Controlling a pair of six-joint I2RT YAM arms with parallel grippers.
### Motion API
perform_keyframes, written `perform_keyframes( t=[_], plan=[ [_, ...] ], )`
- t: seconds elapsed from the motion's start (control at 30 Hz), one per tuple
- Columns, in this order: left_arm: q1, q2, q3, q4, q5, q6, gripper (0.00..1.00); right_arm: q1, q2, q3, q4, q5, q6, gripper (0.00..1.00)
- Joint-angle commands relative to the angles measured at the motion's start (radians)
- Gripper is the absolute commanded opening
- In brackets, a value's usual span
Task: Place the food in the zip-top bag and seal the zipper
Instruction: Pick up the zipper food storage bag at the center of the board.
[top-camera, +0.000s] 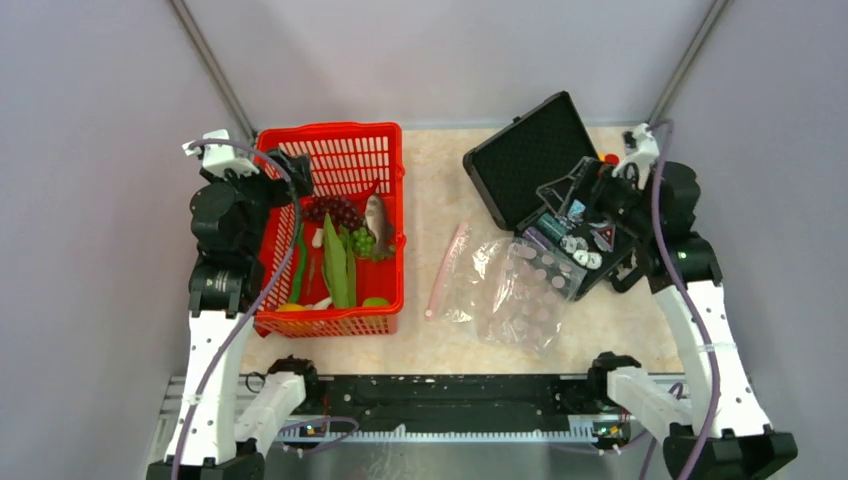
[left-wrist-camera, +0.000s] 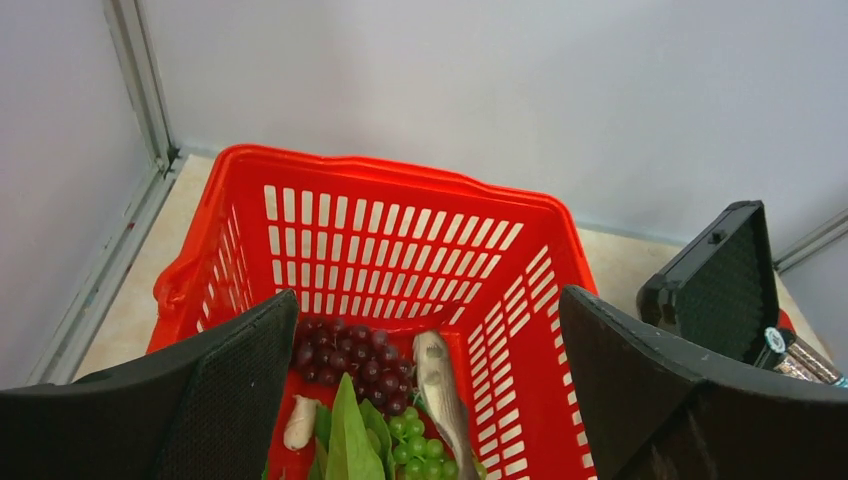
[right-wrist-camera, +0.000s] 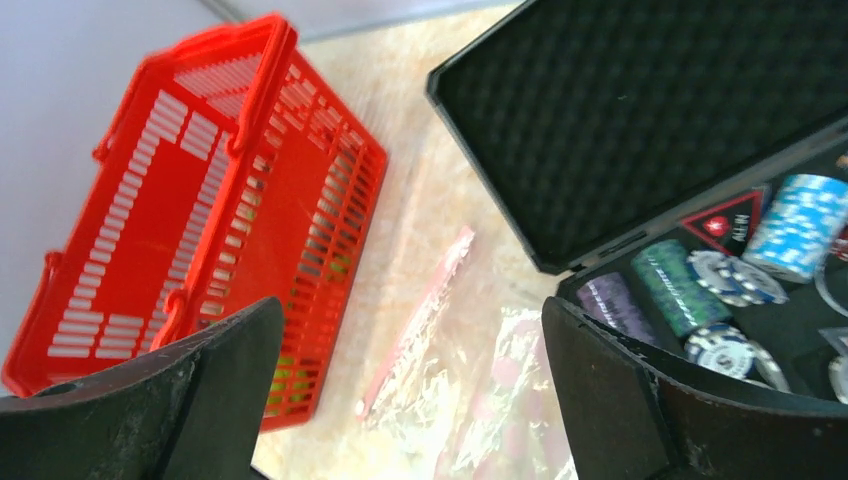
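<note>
Left wrist view showed the left claw (left-wrist-camera: 428, 392) spread apart over the red basket (left-wrist-camera: 400, 240), with purple grapes (left-wrist-camera: 350, 350) and grey fish (left-wrist-camera: 440, 385) lying below its gap. Beside the black case (right-wrist-camera: 640, 110), the right claw (right-wrist-camera: 410, 390) was also apart, with the zip-top bag (right-wrist-camera: 470, 420) on the counter (right-wrist-camera: 400, 110) beneath.

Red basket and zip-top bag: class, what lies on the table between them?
Nothing: only bare table lies between the red basket and the zip-top bag, as the top view shows.
</note>
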Motion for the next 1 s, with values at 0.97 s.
perform_keyframes(
  t=[0.97],
  plan=[
    [0.001,-0.211,-0.080,-0.035,0.024,-0.056,0.99,0.943,0.637,-0.092,0.181,0.906,0.498,0.62]
  ],
)
